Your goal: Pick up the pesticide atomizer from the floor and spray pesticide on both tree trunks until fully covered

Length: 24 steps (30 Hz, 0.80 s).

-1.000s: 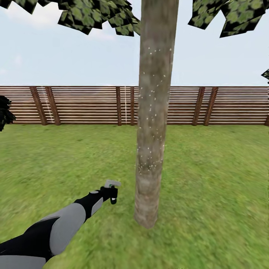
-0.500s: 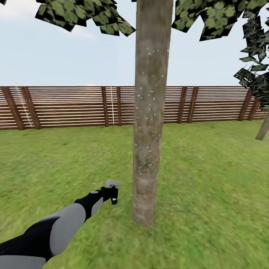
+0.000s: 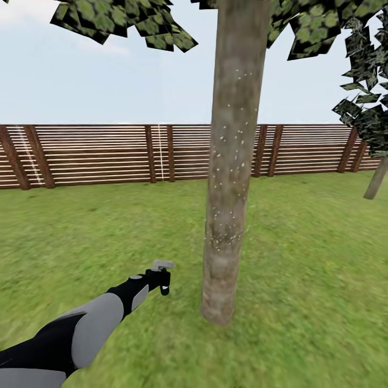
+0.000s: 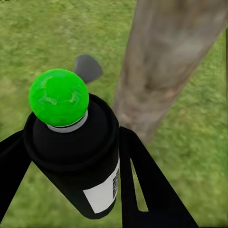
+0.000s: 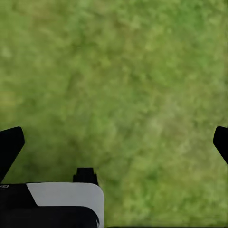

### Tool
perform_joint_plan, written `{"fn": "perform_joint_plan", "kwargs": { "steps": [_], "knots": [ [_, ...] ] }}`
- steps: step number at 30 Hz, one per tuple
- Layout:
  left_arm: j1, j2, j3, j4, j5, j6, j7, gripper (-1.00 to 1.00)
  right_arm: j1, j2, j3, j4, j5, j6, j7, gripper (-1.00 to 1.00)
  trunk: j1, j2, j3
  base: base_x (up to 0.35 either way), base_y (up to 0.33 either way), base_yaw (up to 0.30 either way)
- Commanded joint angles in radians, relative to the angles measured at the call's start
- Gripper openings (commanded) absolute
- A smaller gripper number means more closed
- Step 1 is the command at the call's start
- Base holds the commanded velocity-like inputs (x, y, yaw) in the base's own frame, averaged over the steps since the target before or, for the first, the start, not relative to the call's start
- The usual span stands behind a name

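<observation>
My left gripper (image 3: 161, 280) stays clamped on the pesticide atomizer (image 4: 76, 152), right gripper (image 5: 114, 142) spread over grass; base has shifted, so the speckled tree trunk (image 3: 229, 178) now sits further right of my nozzle — fresh bark to cover.

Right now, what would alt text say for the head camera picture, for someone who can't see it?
A robot's left gripper holds a small spray bottle beside a tall tree trunk dotted with white specks. Green lawn runs back to a brown slatted fence under pale sky.
</observation>
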Motion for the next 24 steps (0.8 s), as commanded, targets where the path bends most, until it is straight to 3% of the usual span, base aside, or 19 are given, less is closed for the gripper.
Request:
{"fn": "perform_joint_plan", "kwargs": {
  "steps": [1,15,24],
  "knots": [
    [-0.001,0.0,0.009,0.0,-0.01,-0.002,-0.003,-1.0,-0.002,0.0,0.002,0.005,0.005,-0.006,-0.004,1.0,0.0,-0.002,-0.002,0.005,0.35,-0.267],
    [-0.001,0.0,0.009,0.0,-0.01,-0.003,-0.003,-1.0,-0.002,0.0,0.002,0.005,0.005,-0.006,-0.004,1.0,0.0,-0.002,-0.002,0.093,0.35,-0.283],
    [0.0,0.0,0.009,0.0,-0.01,-0.003,-0.003,-1.0,-0.002,0.0,0.002,0.005,0.005,-0.006,-0.004,1.0,0.0,-0.002,-0.002,0.088,0.35,-0.085]
  ]
}}
